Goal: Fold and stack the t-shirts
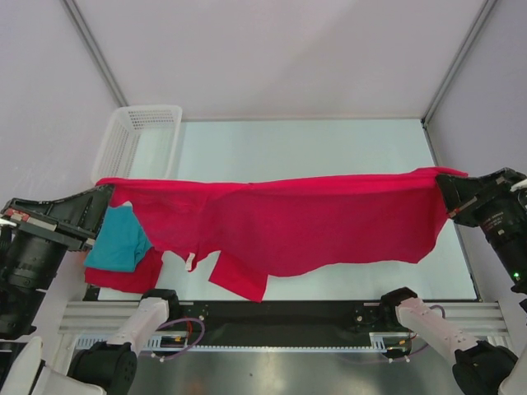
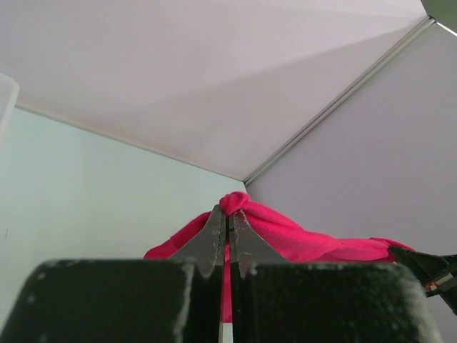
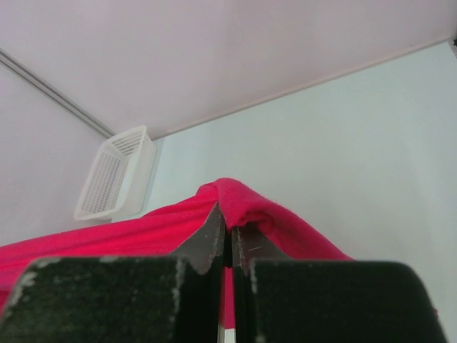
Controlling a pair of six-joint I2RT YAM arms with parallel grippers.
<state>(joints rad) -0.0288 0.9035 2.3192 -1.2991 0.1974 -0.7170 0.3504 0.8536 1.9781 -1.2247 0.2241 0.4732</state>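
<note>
The table (image 1: 329,156) lay pale and broad beyond both claws. Above it, the large crimson t-shirt (image 1: 313,222) hung stretched in the air from one claw to the other. Its top edge was pulled nearly straight, and its lower edge and a sleeve sagged towards the near side. I judged that this one had no fold in it yet, so laying it flat, folding it and adding it to the pile were all left to do.

A white mesh basket (image 1: 136,136) sat farther back from the left claw. Just below and beside that claw lay a folded teal t-shirt (image 1: 119,243) on top of what looked like a folded red t-shirt (image 1: 132,278), though most of the red one was covered. That small stack seemed to be the finished part of the job.

The left gripper (image 1: 105,197) was pinched tight on a bunched corner of the crimson cloth, which bulged over the jaw tips. The right gripper (image 1: 445,185) was clamped the same way on the opposite corner.
</note>
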